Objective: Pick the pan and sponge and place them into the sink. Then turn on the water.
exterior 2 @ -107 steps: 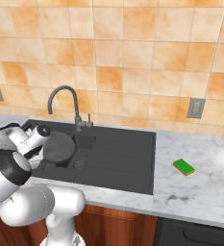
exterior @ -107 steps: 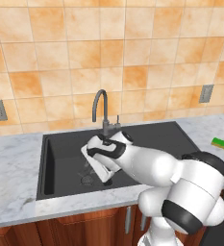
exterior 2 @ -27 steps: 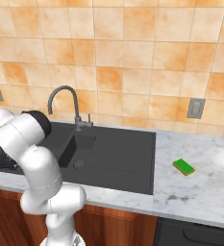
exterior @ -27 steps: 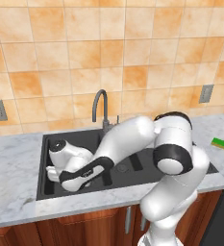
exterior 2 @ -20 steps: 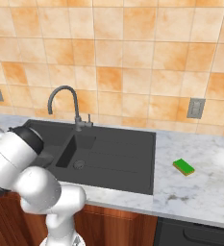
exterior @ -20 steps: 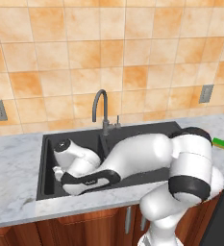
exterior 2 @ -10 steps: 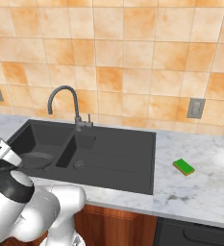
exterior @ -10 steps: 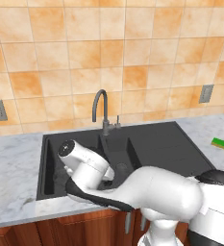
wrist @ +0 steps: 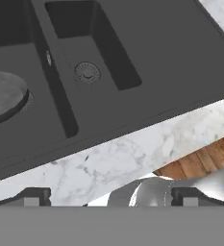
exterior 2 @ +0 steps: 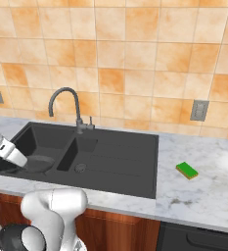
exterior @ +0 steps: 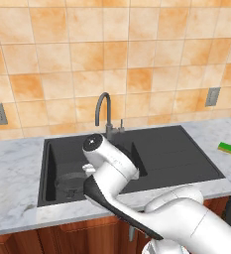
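Hand view: gripper (wrist: 108,197) jaws apart, pan (wrist: 3,96) in sink (wrist: 147,43); base views add sponge (exterior 2: 187,170).

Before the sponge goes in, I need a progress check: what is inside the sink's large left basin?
The pan lies flat on the floor of the sink's large basin, over its drain. The robot's arm hides part of that basin in the left base view. No sponge shows in there.

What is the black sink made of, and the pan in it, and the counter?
The sink looks like matte black stone composite or coated metal: it is dull, with no shine. The pan looks like dark grey metal with a faint sheen, though the rendering leaves it open. The counter looks like polished marble, white with grey veins.
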Robot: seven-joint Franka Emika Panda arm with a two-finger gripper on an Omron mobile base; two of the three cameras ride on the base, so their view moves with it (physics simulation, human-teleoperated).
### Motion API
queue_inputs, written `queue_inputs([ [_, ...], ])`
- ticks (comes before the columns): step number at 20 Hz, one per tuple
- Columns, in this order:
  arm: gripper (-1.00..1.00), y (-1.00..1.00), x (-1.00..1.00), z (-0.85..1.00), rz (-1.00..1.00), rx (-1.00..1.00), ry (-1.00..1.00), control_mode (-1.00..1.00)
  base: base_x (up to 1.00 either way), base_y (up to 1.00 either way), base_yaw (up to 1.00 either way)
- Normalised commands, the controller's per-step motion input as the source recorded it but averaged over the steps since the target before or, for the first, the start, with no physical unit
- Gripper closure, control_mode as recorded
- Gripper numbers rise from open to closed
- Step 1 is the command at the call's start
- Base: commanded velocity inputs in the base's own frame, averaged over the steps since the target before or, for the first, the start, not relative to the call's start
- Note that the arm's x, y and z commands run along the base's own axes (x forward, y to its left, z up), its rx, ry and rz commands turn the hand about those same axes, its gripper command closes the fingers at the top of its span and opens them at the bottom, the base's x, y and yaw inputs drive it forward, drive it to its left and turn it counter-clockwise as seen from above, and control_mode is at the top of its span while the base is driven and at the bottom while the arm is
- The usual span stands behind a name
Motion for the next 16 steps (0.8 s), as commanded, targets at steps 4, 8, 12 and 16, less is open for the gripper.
queue_inputs([
  [4,-1.0,-0.64,-0.65,0.46,0.19,0.0,0.0,-1.0,0.0,0.0,0.0],
  [8,-1.0,-0.76,-0.47,0.49,0.16,0.0,0.0,-1.0,0.0,0.0,0.0],
  [12,-1.0,-0.75,-0.19,0.33,0.09,0.0,0.0,-1.0,0.0,0.0,0.0],
  [16,-1.0,-0.73,-0.01,0.28,0.03,0.01,0.0,-1.0,0.0,0.0,0.0],
])
